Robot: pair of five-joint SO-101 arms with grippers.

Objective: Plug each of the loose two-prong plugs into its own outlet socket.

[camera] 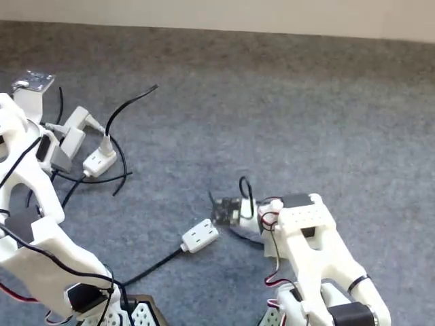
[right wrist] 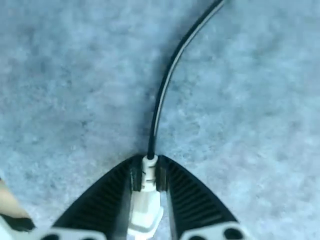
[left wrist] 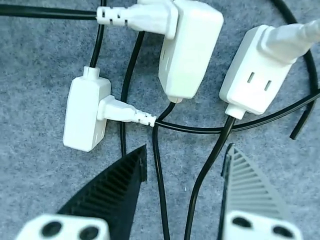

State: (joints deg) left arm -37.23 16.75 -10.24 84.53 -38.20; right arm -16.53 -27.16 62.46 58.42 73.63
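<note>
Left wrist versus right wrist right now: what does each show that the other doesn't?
Left wrist: three outlets, each with a white plug seated, black cords running between them, in front of the open left gripper. Right wrist: the right gripper shut on a loose plug, its cord trailing off. Both: grey carpet and black cord.

White plug (right wrist: 146,212), white outlet sockets (left wrist: 250,75), black cords (left wrist: 50,11), mottled grey carpet (camera: 306,102).
</note>
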